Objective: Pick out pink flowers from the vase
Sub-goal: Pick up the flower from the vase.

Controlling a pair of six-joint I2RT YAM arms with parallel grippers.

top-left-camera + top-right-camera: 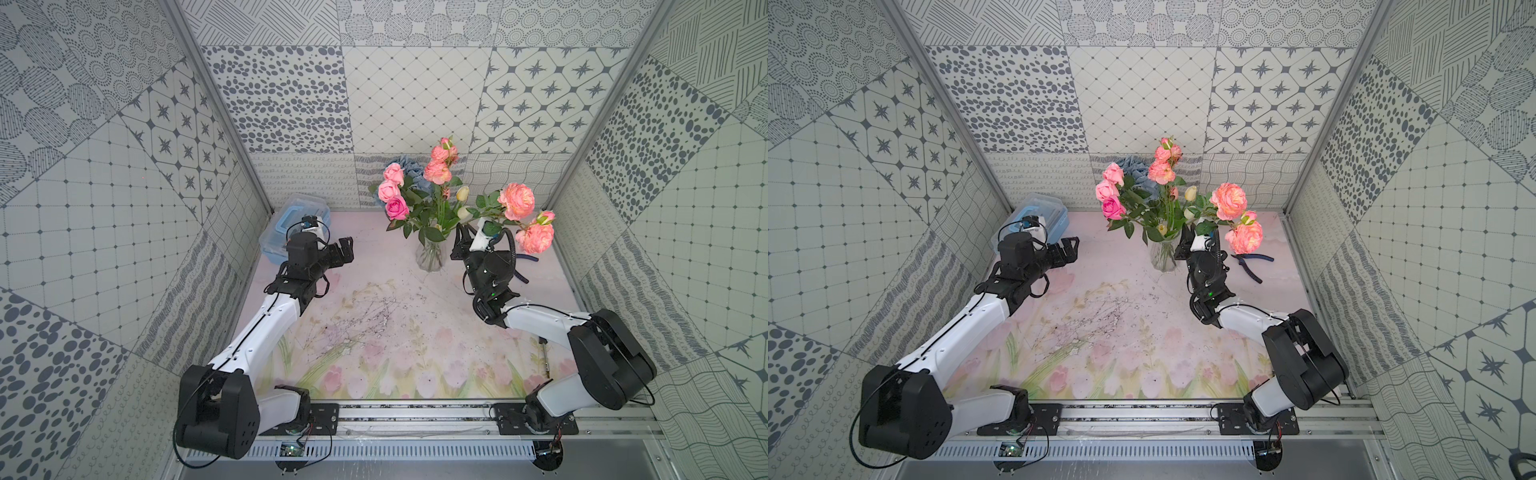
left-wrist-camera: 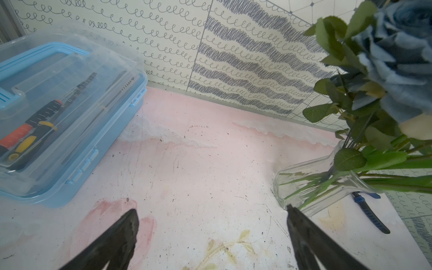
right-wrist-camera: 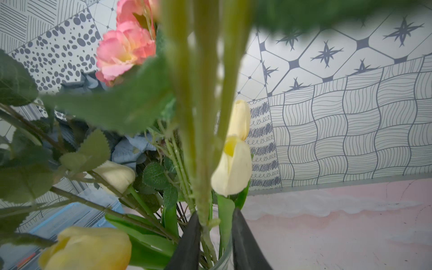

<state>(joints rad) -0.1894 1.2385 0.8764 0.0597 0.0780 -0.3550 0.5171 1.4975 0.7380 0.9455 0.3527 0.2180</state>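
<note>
The clear glass vase stands at the back of the table with the bouquet in it. Pink flowers rise on its left and at the top. Large salmon-pink flowers lean out to the right over my right arm. My right gripper sits just above the vase rim, narrowed onto a thick green stem that branches up toward the salmon flowers, with a tulip leaf pinched in too. My left gripper hangs open and empty, left of the vase.
A dusty-blue flower head and cream tulips share the vase. A clear-lidded blue plastic box of tools sits at the back left, behind my left arm. Blue-handled pliers lie right of the vase. Patterned walls close three sides.
</note>
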